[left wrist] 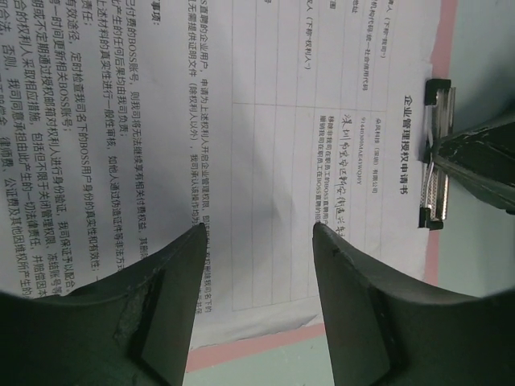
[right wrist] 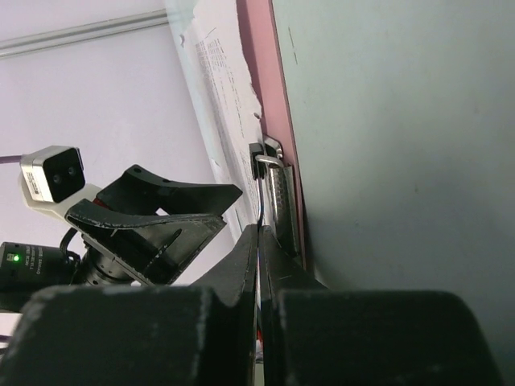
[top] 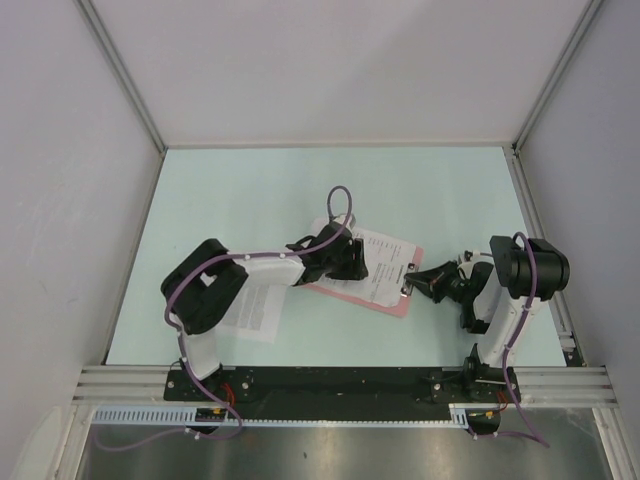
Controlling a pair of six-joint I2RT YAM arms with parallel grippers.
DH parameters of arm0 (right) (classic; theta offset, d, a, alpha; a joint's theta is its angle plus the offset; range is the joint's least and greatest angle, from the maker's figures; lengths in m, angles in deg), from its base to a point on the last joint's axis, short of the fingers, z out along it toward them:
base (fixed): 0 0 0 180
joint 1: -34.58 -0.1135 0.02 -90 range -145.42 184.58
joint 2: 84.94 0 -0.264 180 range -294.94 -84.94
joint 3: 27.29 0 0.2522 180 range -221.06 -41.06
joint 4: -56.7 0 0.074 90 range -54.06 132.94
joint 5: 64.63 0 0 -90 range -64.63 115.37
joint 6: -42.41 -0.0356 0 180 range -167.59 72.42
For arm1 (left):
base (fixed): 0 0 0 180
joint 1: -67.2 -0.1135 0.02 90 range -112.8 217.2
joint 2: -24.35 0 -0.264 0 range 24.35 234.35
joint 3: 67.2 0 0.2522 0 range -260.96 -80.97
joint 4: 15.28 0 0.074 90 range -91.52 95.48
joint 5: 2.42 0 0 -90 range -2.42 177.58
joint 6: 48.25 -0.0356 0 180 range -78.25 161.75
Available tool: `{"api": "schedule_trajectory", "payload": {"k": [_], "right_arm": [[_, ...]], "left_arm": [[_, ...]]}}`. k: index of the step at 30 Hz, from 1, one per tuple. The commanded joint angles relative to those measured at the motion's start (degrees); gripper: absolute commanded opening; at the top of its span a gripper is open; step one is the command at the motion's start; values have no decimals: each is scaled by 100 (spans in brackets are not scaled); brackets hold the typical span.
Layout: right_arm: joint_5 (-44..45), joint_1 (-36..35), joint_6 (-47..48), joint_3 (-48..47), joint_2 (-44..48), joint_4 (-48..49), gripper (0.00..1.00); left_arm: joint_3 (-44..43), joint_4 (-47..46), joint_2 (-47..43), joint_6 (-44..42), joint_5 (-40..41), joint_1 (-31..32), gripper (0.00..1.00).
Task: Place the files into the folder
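Note:
The pink folder (top: 397,305) lies flat mid-table, its metal clip (top: 407,282) on the right short edge. White printed files (top: 385,262) lie on it. My left gripper (top: 352,262) is open and hovers low over the files (left wrist: 241,121), with the pink rim (left wrist: 241,346) just below its fingertips. My right gripper (top: 412,283) is shut on the clip (right wrist: 273,193) at the folder's edge (right wrist: 261,48). In the left wrist view the right fingers (left wrist: 483,161) meet the clip (left wrist: 438,153) at the sheets' top edge. The left gripper (left wrist: 257,227) holds nothing; the right gripper (right wrist: 258,229) shows no gap.
Another printed sheet (top: 255,312) lies on the table under the left arm. Grey walls and aluminium rails (top: 130,100) enclose the pale green table (top: 250,190). The left arm's wrist camera (right wrist: 52,173) shows close beside the files in the right wrist view.

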Motion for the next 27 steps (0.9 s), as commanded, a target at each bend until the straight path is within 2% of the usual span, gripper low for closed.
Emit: {"api": "schedule_trajectory", "payload": {"k": [1, 6, 11, 27], "right_arm": [[-120, -82, -223, -59, 238, 1516, 0], [-77, -99, -477, -41, 441, 1516, 0], [11, -134, -539, -68, 423, 1507, 0], [28, -38, -900, -15, 739, 1533, 0]], "left_arm": [[352, -186, 279, 221, 38, 5, 62], [633, -397, 305, 212, 3, 22, 61], [625, -476, 445, 142, -6, 215, 61], [678, -538, 850, 133, 38, 242, 61]]}}
